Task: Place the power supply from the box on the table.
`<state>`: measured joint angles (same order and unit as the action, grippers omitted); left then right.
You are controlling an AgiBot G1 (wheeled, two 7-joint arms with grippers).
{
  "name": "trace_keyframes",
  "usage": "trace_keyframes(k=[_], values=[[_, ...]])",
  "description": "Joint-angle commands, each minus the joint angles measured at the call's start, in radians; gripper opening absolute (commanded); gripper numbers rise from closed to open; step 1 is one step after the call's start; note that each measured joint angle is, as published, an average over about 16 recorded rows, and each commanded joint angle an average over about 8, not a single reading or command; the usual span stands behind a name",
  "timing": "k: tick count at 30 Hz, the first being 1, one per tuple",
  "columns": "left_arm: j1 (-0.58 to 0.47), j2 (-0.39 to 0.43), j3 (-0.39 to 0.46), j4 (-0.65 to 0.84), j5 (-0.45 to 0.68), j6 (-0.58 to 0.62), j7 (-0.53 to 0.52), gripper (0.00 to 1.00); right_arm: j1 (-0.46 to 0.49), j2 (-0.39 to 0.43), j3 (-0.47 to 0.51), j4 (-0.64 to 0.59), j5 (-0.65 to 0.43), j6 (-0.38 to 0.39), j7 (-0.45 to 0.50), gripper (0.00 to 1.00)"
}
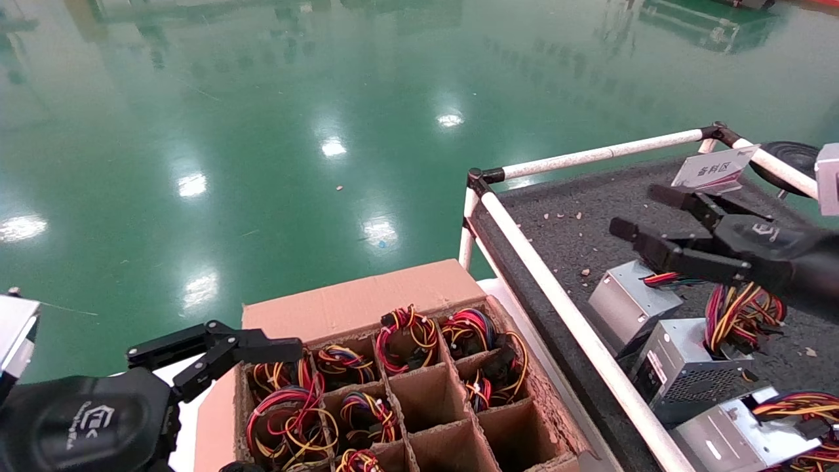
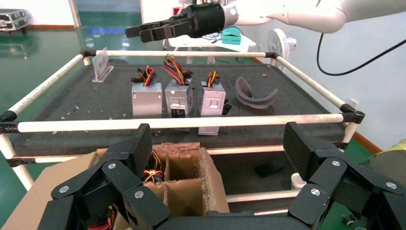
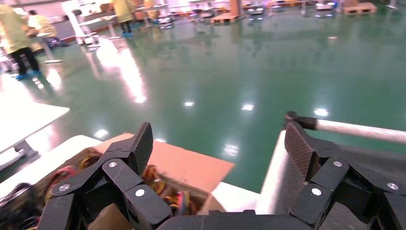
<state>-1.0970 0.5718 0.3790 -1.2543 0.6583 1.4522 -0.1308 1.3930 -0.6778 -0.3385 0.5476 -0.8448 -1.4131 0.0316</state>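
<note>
Nearest the head camera, the left claw (image 1: 213,357) is hanging just beside the box (image 1: 367,308), at its near left corner, with its fingers spread wide and nothing between them. Inside the box, the cardboard grid is holding coiled wire bundles (image 1: 288,419) of red, yellow, orange and black in the cells on its left and far sides, while several cells toward its middle and right are looking empty. Each bundle is probably sitting on top of a power supply, though the metal bodies themselves are hidden down in the cells.

Right of the box, the desk (image 1: 570,216) is carrying three silver units in a row; the one farthest from the box's near edge, a plain silver-grey power supply (image 1: 629,305), is lying flat on the speckled top with its wires trailing away from the box. The right claw (image 1: 639,213) is hovering above that unit, jaws fully apart and empty.

Judging by its sheet-metal case, a power supply is likely handling as rigid, fairly heavy and smooth-sided, so the fingers should be closing across two opposite flat faces of the case. The wires are soft and springy, and pulling by them is risking a slip or a snag on the frayed cell walls.
</note>
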Motion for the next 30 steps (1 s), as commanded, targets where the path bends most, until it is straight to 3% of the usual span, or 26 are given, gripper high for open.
trace_keyframes(k=[1,30], values=[[0.0,0.0,0.0,0.0,0.0,0.0,0.0,1.0,-0.018,0.004,0.003,0.042,0.007,-0.005,0.009,1.0],[0.0,0.0,0.0,0.0,0.0,0.0,0.0,1.0,-0.28,0.058,0.052,0.646,0.1,-0.072,0.137,1.0]])
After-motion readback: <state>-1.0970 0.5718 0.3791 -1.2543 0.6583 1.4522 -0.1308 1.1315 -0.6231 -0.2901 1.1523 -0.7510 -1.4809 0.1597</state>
